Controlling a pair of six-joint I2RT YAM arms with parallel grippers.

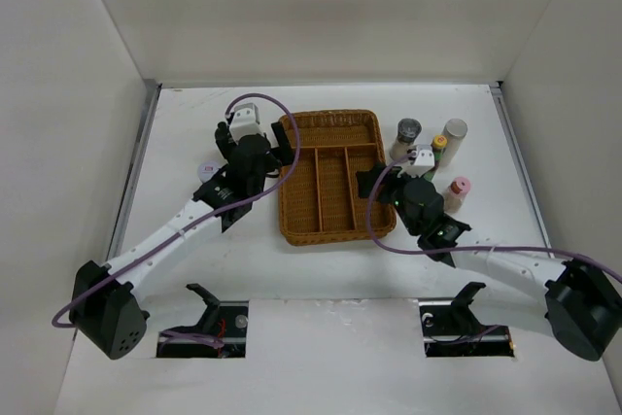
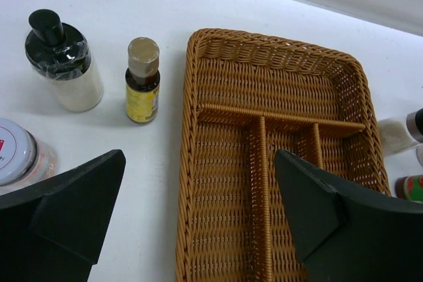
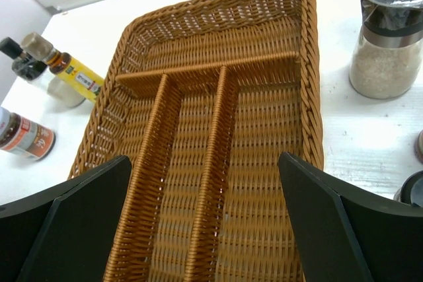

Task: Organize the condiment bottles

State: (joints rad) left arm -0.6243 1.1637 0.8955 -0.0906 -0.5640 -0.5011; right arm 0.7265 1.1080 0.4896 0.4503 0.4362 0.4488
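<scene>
The condiment bottles stand on the table on both sides of the empty wicker tray. On its left are a black-capped white jar, an amber bottle with a yellow label and a white-lidded jar. On its right are a grey-capped jar, a white bottle, a yellow-capped bottle and a pink-capped bottle. My left gripper is open and empty over the tray's left edge. My right gripper is open and empty over the tray's right side.
The tray has one cross compartment at the far end and three long ones. White walls enclose the table at the back and on both sides. The grey-capped jar of pale grains stands close to the tray's right rim.
</scene>
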